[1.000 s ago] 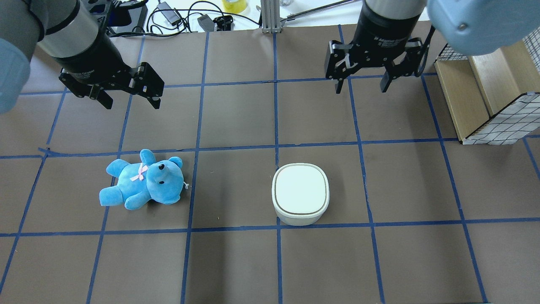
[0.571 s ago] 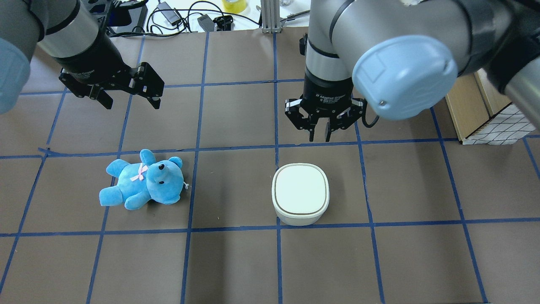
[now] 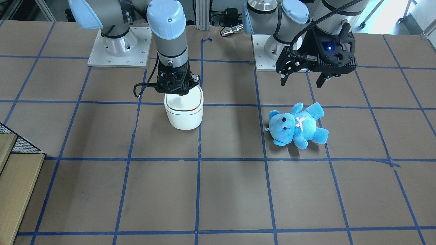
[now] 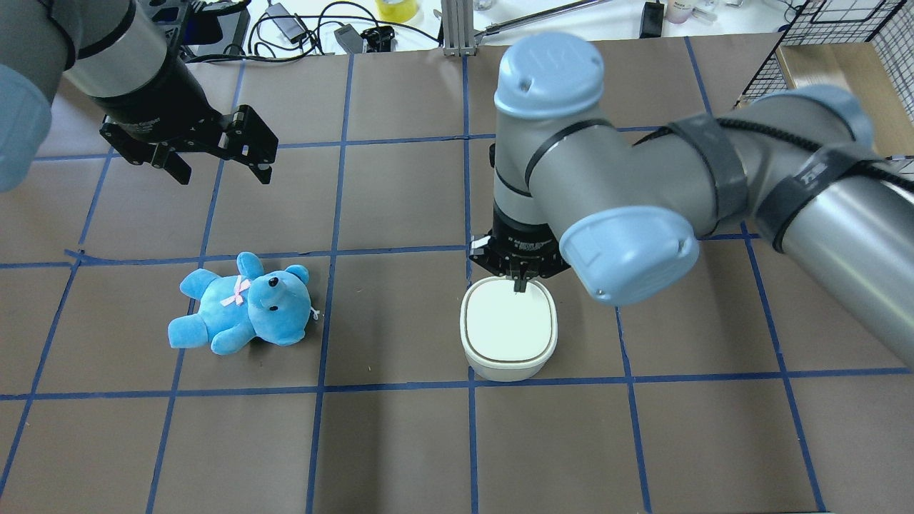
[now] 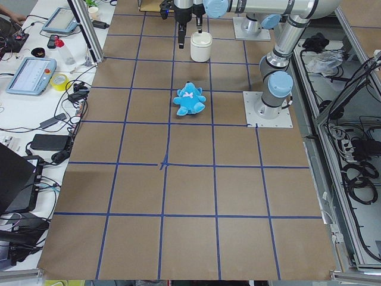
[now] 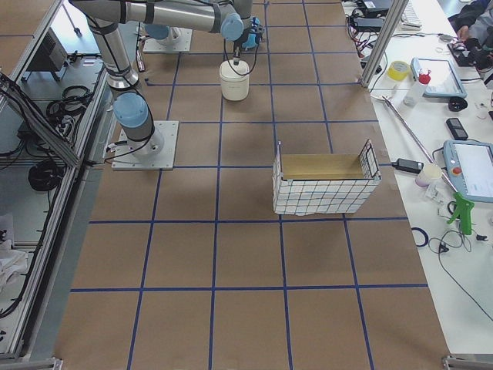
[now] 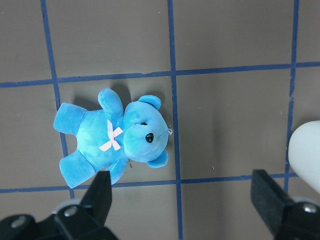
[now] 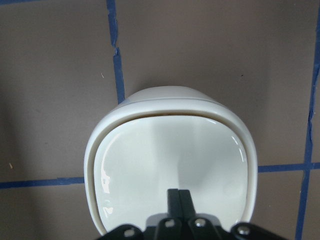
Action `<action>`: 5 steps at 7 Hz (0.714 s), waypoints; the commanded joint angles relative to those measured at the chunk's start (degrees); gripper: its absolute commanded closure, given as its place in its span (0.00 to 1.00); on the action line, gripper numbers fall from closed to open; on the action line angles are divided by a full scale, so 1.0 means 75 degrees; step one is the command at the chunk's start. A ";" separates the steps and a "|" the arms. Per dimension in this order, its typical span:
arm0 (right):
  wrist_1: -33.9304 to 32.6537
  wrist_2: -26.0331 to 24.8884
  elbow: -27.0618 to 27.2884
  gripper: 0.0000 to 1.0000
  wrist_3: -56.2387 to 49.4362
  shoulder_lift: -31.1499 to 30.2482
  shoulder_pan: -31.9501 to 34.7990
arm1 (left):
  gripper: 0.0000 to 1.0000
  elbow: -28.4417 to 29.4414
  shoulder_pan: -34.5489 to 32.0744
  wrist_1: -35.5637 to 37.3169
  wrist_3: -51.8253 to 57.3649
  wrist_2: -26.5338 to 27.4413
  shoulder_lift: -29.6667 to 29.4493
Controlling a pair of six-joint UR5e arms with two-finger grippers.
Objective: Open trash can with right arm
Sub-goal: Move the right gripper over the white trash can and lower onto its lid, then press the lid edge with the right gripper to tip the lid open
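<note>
Left gripper (image 4: 223, 175) hangs far to the left of the trash can (image 4: 508, 335) in the overhead pic. Its fingers are wide apart & hold nothing. Teddy (image 4: 243, 314) lies face up, also left of the can, well apart from it. In the left wrist pic only a white bit of the can shows, cut off at the edge. Can stands up straight, lid facing up, flat & shut. It's a rounded square, so no long side to tell. Right gripper (image 4: 520, 285) is just above the can, fingers pressed together, tips down at the lid near one edge. Can't tell if they touch. Right arm (image 4: 643, 178) hides the can's rim there.
</note>
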 commanded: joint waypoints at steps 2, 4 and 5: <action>-0.0177 -0.0011 0.0265 1.00 -0.0014 0.0062 0.0108 | 0.00 0.0000 0.0000 0.0000 0.0000 0.0000 0.0000; -0.0189 -0.0011 0.0300 0.98 -0.0002 0.0108 0.0108 | 0.00 0.0000 0.0000 0.0000 0.0000 0.0000 0.0000; -0.0200 -0.0022 0.0219 0.86 0.0021 0.0097 0.0108 | 0.00 0.0000 0.0000 0.0000 0.0000 0.0000 0.0000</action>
